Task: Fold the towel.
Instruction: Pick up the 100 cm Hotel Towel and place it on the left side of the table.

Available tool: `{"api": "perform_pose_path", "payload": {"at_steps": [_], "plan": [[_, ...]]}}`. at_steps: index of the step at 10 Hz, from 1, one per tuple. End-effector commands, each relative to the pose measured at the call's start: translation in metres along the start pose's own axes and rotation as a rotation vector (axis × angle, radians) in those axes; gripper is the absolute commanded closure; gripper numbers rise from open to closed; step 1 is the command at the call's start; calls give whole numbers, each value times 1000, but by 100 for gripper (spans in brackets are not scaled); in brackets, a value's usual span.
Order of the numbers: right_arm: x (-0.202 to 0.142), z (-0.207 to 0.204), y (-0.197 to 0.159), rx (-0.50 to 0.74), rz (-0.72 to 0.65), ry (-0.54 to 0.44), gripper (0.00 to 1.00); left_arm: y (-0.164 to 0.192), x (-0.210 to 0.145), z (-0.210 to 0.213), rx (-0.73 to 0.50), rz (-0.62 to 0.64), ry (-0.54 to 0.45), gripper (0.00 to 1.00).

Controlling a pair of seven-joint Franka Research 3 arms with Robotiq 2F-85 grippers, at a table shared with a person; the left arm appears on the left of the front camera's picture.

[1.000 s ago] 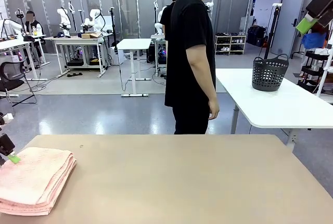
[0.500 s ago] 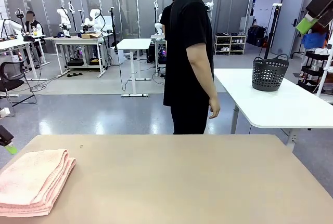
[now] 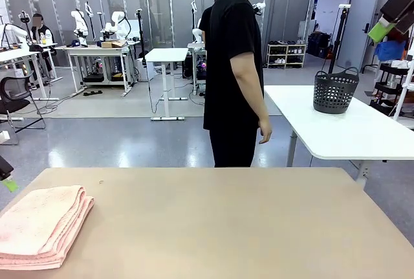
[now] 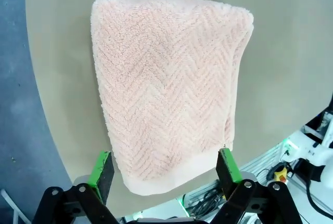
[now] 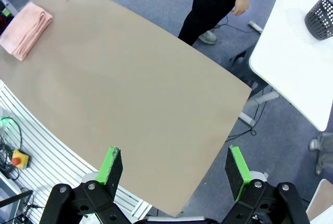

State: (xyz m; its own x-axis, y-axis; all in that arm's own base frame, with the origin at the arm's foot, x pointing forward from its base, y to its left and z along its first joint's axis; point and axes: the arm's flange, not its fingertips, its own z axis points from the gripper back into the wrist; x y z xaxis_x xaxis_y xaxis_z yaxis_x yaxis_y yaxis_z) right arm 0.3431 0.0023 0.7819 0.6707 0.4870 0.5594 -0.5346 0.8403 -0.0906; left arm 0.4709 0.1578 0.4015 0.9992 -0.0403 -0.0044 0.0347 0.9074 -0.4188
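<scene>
Towel (image 3: 40, 227), salmon-pink and folded into a thick stack, lies at the left end of the tan bench (image 3: 220, 221), near its front corner. From the left wrist, the left claw (image 4: 165, 171) hangs above the towel's hem band with its green pads spread wide and nothing between them. A person in black (image 3: 234, 65) stands beyond the bench's far edge, arm hanging. On a white table further right sits a dark basket (image 3: 335, 91). The right claw (image 5: 173, 169) is raised high over the bench, fingers wide, empty.
</scene>
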Motion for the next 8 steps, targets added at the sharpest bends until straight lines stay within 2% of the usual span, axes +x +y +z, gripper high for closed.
{"api": "perform_pose_path", "payload": {"at_steps": [1, 8], "plan": [[0, 0, -2, -2, 12, 4, 0, 3, 8, 0, -11, -1, -14, 0], [0, 0, -2, -2, 12, 4, 0, 3, 8, 0, -11, -1, -14, 0]]}}
